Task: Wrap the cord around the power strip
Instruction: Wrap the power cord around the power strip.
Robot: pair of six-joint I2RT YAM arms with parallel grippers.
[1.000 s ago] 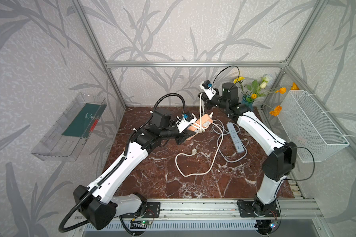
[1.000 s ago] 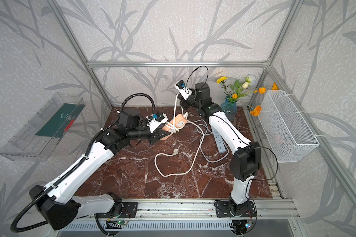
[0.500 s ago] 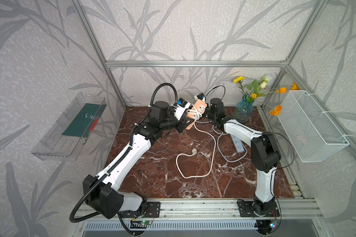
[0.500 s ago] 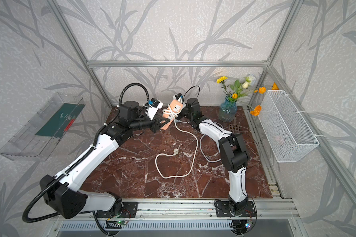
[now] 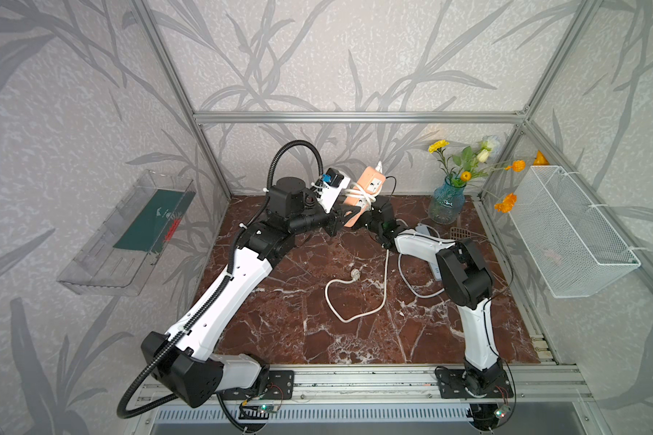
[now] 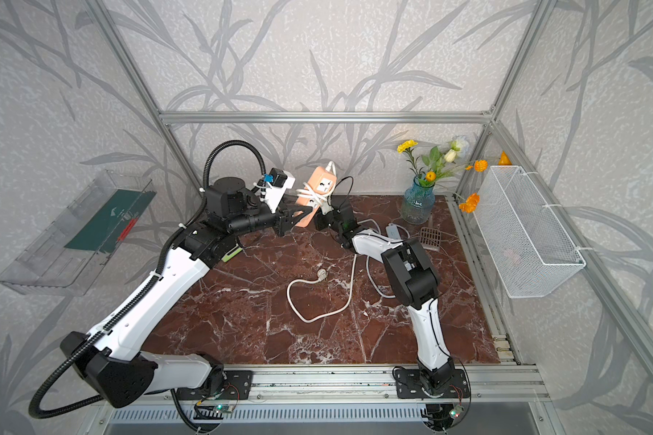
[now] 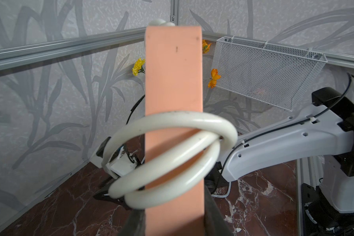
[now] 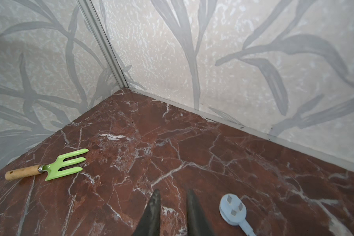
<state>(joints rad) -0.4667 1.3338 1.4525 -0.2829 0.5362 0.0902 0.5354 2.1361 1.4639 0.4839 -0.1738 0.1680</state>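
**Strip aloft, cord partly wound**

Played out over the marble surface point(image 6: 242, 320), near the back wall. Clamped the left jaws on the lower end of the orange power strip point(image 5: 372, 182), raised and tilted. Had the white cord point(image 7: 172, 122) looped around its middle, the rest trailing down to the plug point(image 5: 355, 273) lying flat. Held the right jaws slightly apart, empty, near the strip.

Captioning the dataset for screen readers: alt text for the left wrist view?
A peach power strip fills the centre, seen close up, with a white cord looped loosely around it. Behind it are the right arm, a wire basket and orange flowers.
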